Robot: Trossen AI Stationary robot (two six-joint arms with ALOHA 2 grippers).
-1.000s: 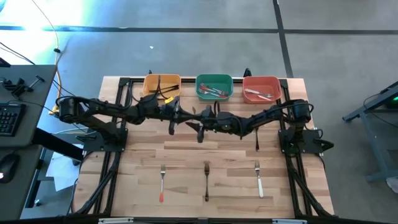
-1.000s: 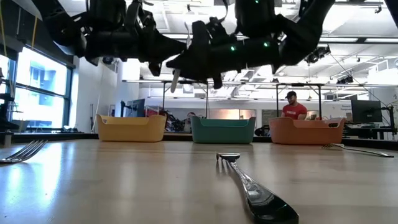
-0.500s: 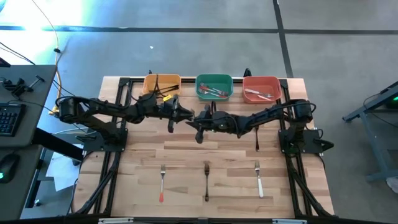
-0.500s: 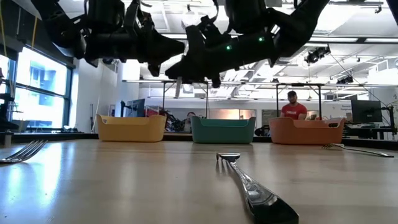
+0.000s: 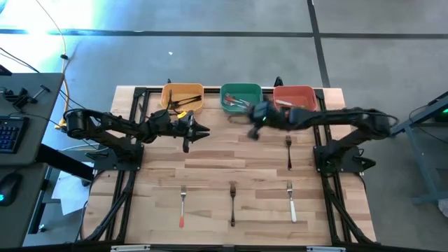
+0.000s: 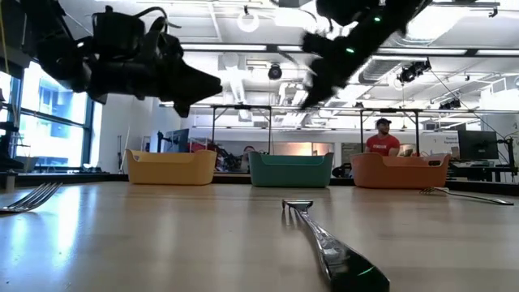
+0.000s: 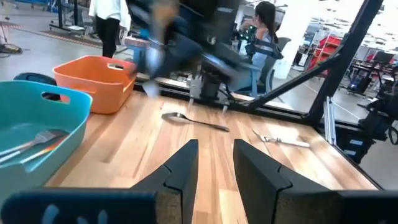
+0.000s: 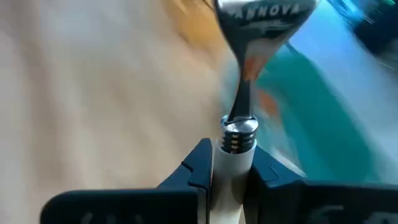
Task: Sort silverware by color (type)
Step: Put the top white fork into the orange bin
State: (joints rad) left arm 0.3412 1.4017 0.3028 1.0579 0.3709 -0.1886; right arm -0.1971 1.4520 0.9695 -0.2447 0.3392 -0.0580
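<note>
My right gripper (image 5: 255, 120) is in the air just in front of the green bin (image 5: 241, 99). It is shut on a spoon (image 8: 262, 22) with a white handle and a silver bowl. My left gripper (image 5: 197, 131) hovers in front of the yellow bin (image 5: 183, 96), open and empty, as the left wrist view (image 7: 215, 163) shows. Three forks lie flat near the near edge: red-handled (image 5: 182, 206), black-handled (image 5: 232, 204) and white-handled (image 5: 290, 202). One black-handled piece (image 5: 288, 150) lies by the right arm's base. My right gripper pinches the spoon's white handle (image 8: 232, 163) between its two fingers, just behind the silver collar (image 8: 236, 132). The spoon lies along the fingers and sticks out ahead of them, bowl foremost, lifted clear of the table.
The yellow, green and red bins (image 5: 294, 99) stand in a row at the far edge, each with silverware inside. The arm bases and dark frames run along both sides of the table. A person in red (image 6: 383, 143) is in the room behind.
The two grippers were close together over the table's middle and have parted. My right gripper has swung fast toward the right and far edge, up to the green bin, carrying the spoon. My left gripper has drawn back a little toward the left.
</note>
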